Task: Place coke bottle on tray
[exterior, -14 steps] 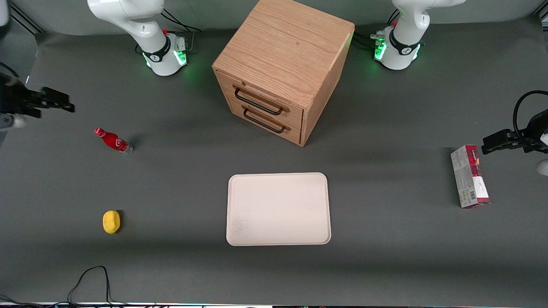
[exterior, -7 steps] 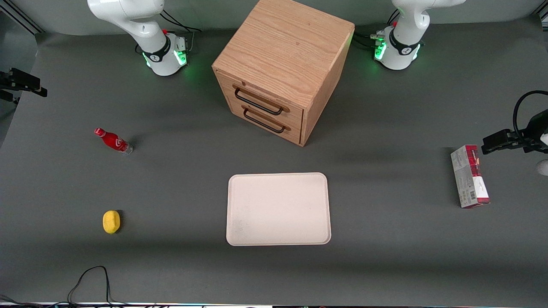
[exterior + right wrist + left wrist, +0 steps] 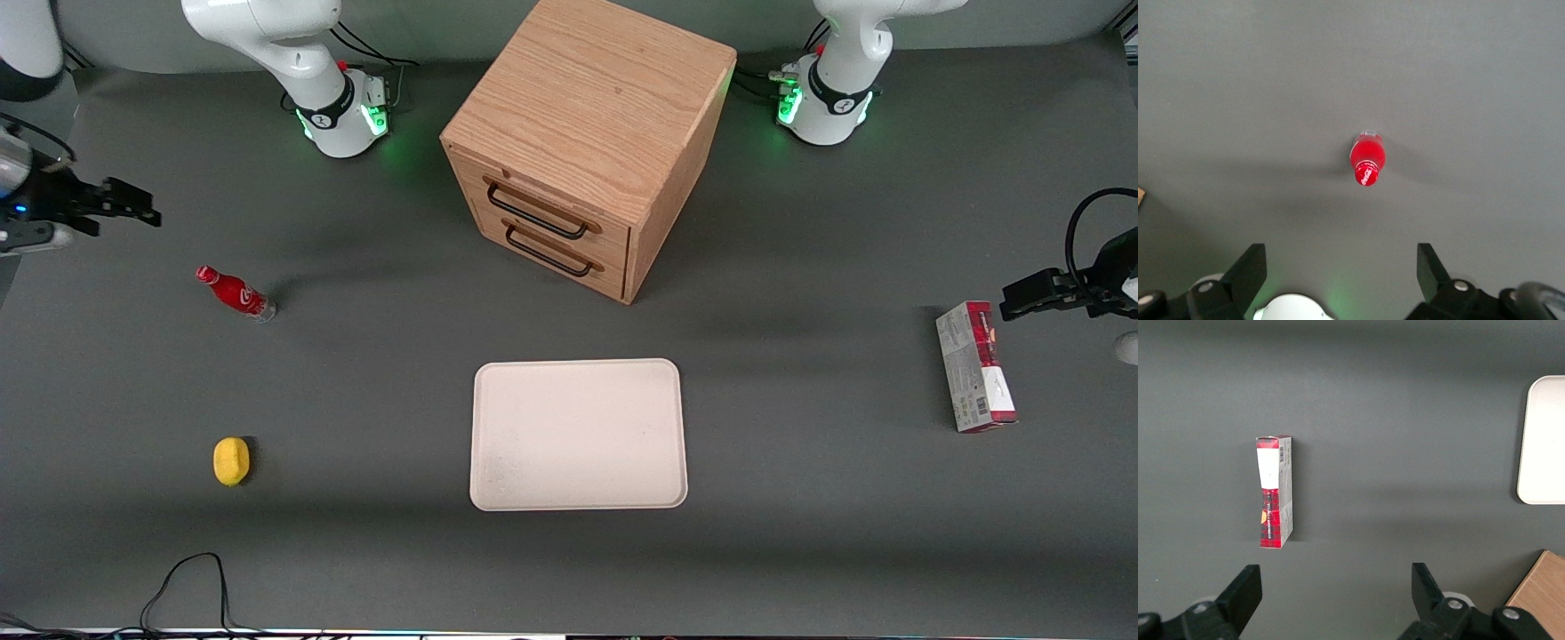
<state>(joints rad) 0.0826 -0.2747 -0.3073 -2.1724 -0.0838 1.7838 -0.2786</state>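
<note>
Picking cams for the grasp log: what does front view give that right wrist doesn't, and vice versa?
Front only: the tray, the wooden drawer cabinet, the lemon, the red-and-white carton, and the gripper's place above the table toward the working arm's end, farther from the camera than the coke bottle. Right wrist only: a straight-down look at the bottle's red cap, with the gripper open and empty. Both: the bottle standing free on the grey table.

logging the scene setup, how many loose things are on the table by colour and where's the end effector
red: 2, coke bottle and red-and-white carton
yellow: 1, lemon
cream-white: 1, tray
wood: 1, drawer cabinet
total: 5
end effector: open, above the table near the coke bottle, holding nothing
</note>
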